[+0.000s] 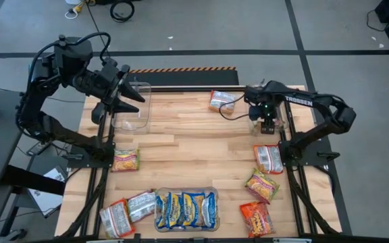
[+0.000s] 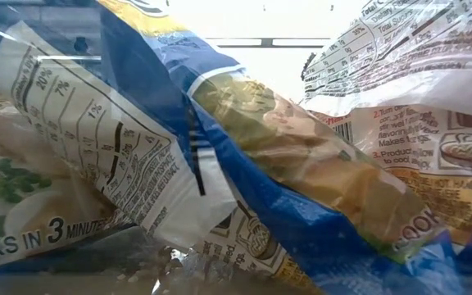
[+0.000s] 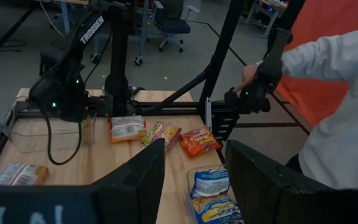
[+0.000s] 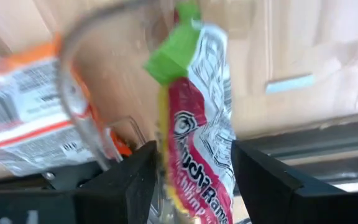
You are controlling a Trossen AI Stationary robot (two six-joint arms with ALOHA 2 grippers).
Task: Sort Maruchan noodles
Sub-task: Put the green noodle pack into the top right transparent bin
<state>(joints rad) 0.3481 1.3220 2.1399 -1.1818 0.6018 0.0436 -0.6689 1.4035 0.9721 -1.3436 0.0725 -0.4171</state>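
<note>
My right gripper (image 1: 267, 125) points down over a clear bin (image 1: 283, 115) at the table's far right and is open over a green-and-pink noodle packet (image 4: 201, 124). An orange packet (image 4: 17, 118) lies just beside it, also seen in the high view (image 1: 221, 101). My left gripper (image 1: 130, 96) is open and holds nothing above another clear bin (image 1: 132, 111) at the far left. Several blue-and-yellow packets (image 1: 186, 209) lie in a third clear bin at the near edge. They fill the low view (image 2: 301, 205). Loose packets lie flat on the table to the right (image 1: 269, 158) and the left (image 1: 125, 160). My right gripper is open to pinch the green-and-pink packet between its two fingers, on the pink end (image 4: 194, 180). It comes from above, pointing down. The packet stands out past the fingertips with its green end (image 4: 173, 56) away from the gripper. Whether that end touches the bin or table cannot be told.
More loose packets lie near right (image 1: 262, 185) (image 1: 256, 217) and near left (image 1: 117, 217) (image 1: 140, 204). The middle of the wooden table (image 1: 194, 145) is bare. A black cable (image 4: 73, 50) loops by the right gripper. A person in a white sleeve (image 3: 334, 62) stands beyond the table.
</note>
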